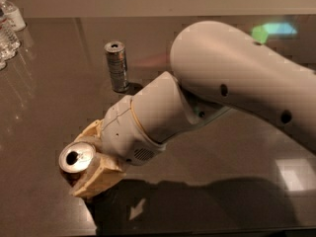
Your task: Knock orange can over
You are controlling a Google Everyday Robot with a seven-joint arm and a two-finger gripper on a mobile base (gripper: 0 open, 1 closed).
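The orange can [75, 160] sits at the lower left of the dark table [44, 102], its shiny silver top with the pull-tab opening turned toward the camera and its brownish body mostly hidden; it stands upright. My gripper [83, 162] comes in from the right on the big white arm [232, 78]. Its tan fingers [98, 179] lie on both sides of the can and press against it.
A slimmer, taller silver-grey can [117, 65] stands upright behind the gripper, apart from it. Clear water bottles [7, 28] stand at the far left edge. The arm's shadow covers the table's front.
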